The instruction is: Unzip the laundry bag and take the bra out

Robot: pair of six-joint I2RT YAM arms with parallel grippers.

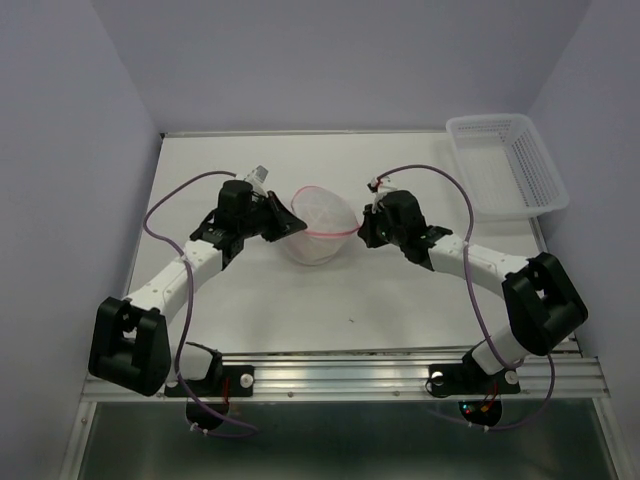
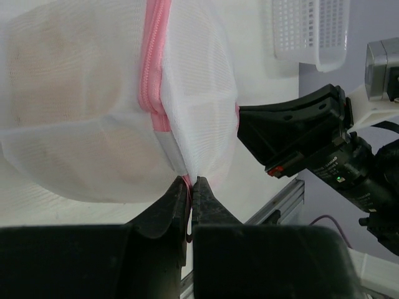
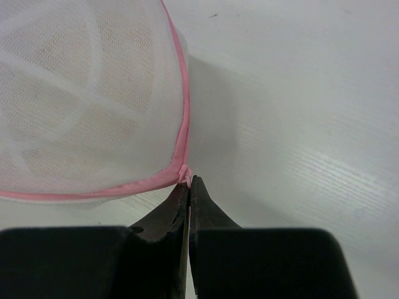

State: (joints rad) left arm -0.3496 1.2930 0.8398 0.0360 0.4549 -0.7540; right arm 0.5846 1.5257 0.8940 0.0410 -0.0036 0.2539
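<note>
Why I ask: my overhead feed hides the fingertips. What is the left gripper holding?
Observer: The left gripper is shut on a small pink tab at the edge of the laundry bag.
Operator: And the right?
Observer: The right gripper pinches the pink trim at the bag's rim.
Operator: Zipper open yet?
Observer: No, the zipper looks closed along the stretch the left wrist camera shows.

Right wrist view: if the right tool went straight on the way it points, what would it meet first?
The laundry bag: the right tool is shut on its pink trim, with the mesh edge directly ahead. Beside that line is bare table, so it might only graze.
</note>
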